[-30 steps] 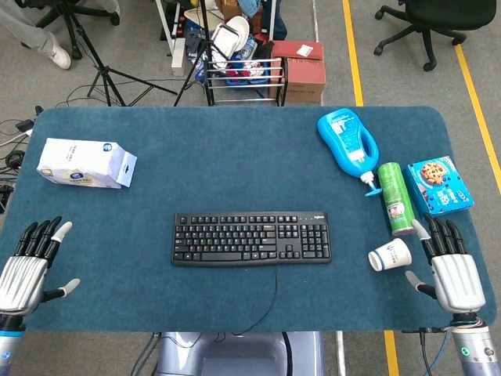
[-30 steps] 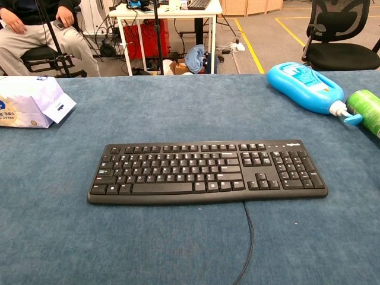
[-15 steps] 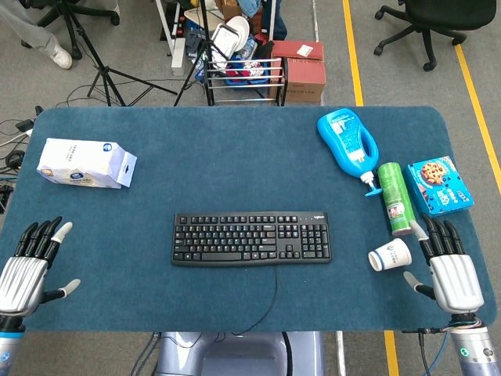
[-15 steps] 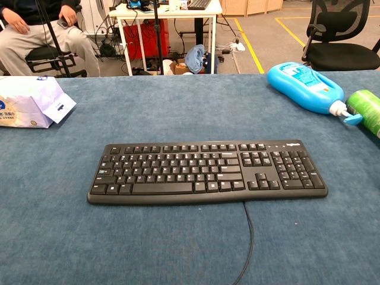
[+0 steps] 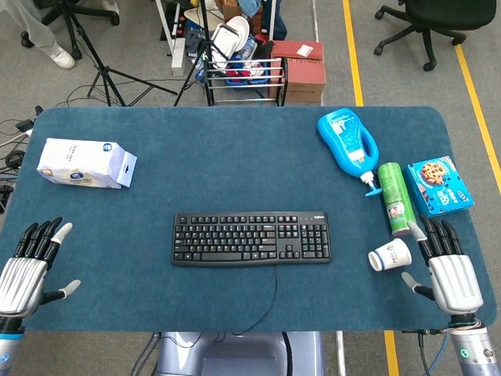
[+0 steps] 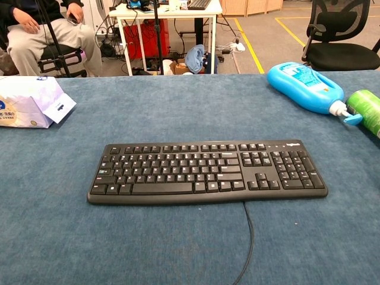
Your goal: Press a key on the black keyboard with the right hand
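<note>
Right hand [image 5: 448,265]: at the near right corner of the bench [image 5: 235,160], palm down, fingers spread apart and straight, holding nothing; seen only in the head view.
Left hand [image 5: 27,262]: at the near left corner, fingers likewise apart and empty; missing from the chest view.
Hidden or cut off: both wrists run off the near edge of the head view; green can [image 6: 368,110] clipped by the right edge of the chest view; white carton [image 6: 29,102] clipped at the left edge there; key legends too small to read.
Black keyboard [image 5: 251,238]: flat at the middle of the bench, long side running left to right, cable [image 5: 270,301] trailing off the near edge.
Keyboard relative to right hand: well to the left of the hand, apart from it, no finger on any key; paper cup [image 5: 389,254] lying on its side between the two, just beside the hand's thumb side.
Other things: blue bottle [image 5: 349,143] lying far right, nozzle toward the green can; cookie box [image 5: 440,185] at the right edge, beyond the hand's fingertips.
Change since a second ago: right hand drawn slightly nearer, toward the bench edge; left hand, keyboard and other things unmoved; seated person [image 6: 35,27] beyond the bench shifted posture.
</note>
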Robot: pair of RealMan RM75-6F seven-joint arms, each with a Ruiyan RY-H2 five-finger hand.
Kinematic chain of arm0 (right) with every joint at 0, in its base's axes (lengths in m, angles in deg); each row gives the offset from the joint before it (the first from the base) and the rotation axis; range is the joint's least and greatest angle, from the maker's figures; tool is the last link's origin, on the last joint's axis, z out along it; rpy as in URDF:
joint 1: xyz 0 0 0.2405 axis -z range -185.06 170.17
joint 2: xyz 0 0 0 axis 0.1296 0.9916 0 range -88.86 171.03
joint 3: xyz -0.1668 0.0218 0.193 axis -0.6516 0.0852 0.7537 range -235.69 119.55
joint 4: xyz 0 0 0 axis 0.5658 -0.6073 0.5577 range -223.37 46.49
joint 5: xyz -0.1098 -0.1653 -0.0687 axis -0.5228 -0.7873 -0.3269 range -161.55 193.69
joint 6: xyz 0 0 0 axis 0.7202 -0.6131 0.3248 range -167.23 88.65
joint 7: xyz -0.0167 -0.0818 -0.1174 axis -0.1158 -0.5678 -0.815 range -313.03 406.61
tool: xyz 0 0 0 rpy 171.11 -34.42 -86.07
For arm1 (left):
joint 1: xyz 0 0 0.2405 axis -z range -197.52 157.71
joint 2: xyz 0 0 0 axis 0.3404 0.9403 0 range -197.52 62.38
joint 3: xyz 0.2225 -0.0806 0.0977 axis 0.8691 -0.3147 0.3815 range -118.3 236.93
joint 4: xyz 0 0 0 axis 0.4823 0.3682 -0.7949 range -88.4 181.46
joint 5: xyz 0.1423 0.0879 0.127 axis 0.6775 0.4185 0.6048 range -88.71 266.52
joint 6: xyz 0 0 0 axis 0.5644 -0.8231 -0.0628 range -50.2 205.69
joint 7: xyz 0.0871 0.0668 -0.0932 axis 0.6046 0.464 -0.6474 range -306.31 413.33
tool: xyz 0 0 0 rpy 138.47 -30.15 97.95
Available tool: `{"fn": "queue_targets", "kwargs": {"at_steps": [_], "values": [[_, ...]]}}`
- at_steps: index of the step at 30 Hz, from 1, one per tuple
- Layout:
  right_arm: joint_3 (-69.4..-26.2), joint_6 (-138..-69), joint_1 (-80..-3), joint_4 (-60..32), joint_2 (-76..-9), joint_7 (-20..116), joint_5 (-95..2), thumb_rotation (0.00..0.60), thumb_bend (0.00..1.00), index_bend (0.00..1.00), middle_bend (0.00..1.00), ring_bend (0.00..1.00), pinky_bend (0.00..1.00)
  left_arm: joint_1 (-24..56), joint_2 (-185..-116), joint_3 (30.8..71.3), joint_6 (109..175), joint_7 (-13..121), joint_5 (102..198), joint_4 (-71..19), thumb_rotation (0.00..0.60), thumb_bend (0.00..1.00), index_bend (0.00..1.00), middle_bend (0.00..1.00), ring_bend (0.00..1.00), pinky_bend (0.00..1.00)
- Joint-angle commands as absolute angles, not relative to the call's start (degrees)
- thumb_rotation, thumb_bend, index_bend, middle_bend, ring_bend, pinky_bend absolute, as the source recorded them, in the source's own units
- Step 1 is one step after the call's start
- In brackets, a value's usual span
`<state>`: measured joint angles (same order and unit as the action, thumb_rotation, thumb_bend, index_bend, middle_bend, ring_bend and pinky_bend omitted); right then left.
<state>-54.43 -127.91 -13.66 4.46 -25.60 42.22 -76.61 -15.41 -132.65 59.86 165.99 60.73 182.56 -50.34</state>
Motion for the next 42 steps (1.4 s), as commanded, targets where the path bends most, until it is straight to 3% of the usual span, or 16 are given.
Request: {"fn": "queue_targets", "kwargs": {"at_steps": [1,4,11,13,22,31,42], "values": [[-54.12,-127.95,-14.05,4.97,-25.79,41.75,-76.98,0.600,0.26,0.00,0.33,0.24,0.22,-15.49,-132.59,59.88,166.16,60.70,182.70,-50.44,0.600,0.00,0.00,0.00,0.00,0.00],[-53.78,-126.70,-15.08,5.54,-26.13,40.86,-77.06,0.600,0.27,0.00,0.46,0.39,0.34,-15.57,-132.58,59.98,166.37,60.76,183.04,-50.53,0.600,0.00,0.00,0.00,0.00,0.00],[-52.07,-123.25,-18.48,7.82,-26.91,36.44,-77.16,0.600,0.35,0.03,0.67,0.59,0.42,-15.67,-132.78,59.98,166.92,60.71,183.67,-50.37,0.600,0.00,0.00,0.00,0.00,0.00],[-51.93,-121.97,-19.45,8.97,-26.84,35.51,-77.32,0.600,0.42,0.04,0.71,0.63,0.42,-15.67,-132.79,59.99,166.96,60.59,183.76,-50.31,0.600,0.00,0.00,0.00,0.00,0.00],[-54.17,-112.16,-23.83,15.90,-26.25,27.12,-77.63,0.600,0.62,0.04,0.74,0.66,0.43,-15.71,-132.60,59.91,167.19,59.95,183.90,-50.13,0.600,0.00,0.00,0.00,0.00,0.00],[-55.88,-103.61,-26.85,19.18,-29.11,18.70,-73.25,0.600,0.62,0.04,0.74,0.66,0.43,-15.73,-132.47,60.03,167.30,59.75,184.27,-50.19,0.600,0.00,0.00,0.00,0.00,0.00],[-56.79,-98.46,-29.48,20.00,-33.42,11.29,-66.84,0.600,0.62,0.06,0.74,0.66,0.43,-15.70,-132.46,60.24,166.99,60.14,184.49,-50.32,0.600,0.00,0.00,0.00,0.00,0.00]]}}
